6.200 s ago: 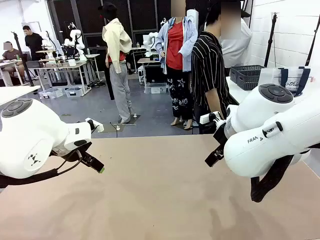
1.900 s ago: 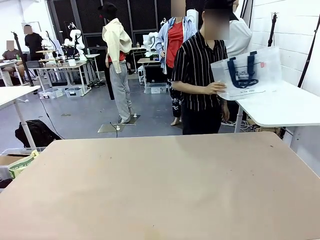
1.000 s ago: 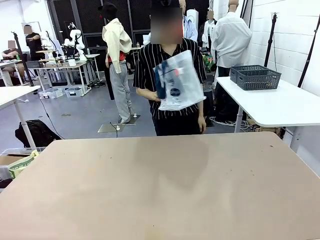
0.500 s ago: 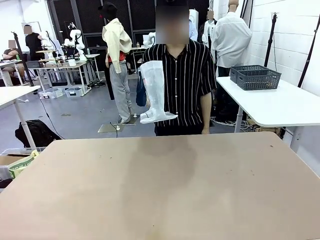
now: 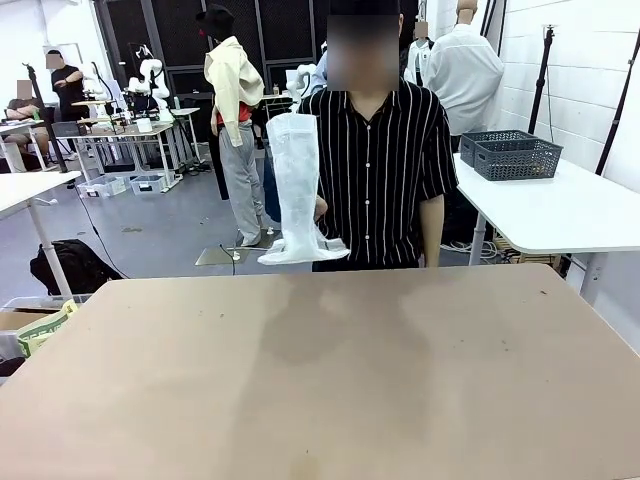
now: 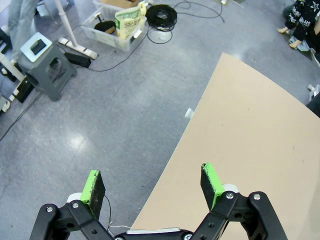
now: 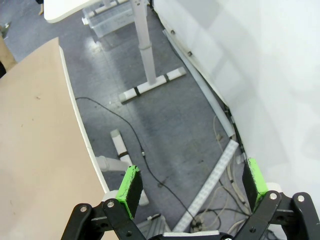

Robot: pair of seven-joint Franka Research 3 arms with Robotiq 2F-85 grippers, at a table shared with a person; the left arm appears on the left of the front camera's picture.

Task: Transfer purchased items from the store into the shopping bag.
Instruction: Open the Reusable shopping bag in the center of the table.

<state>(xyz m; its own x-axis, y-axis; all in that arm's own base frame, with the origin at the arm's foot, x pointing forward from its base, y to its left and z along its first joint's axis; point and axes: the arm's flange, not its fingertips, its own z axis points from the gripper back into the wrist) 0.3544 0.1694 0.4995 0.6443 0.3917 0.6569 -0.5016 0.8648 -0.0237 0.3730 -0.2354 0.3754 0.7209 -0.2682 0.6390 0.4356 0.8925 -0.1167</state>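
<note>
Translucent whitish shopping bag [image 5: 297,180], upright, edge-on, before the person's [image 5: 390,170] chest, beyond the table [image 5: 320,390]

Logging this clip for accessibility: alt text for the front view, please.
A person in a striped shirt stands at the far side of the tan table, holding up a whitish shopping bag. Dark mesh baskets sit on a white table at right.

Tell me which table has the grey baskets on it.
The white table at the right, past the brown table; the baskets stand at its far end.
</note>
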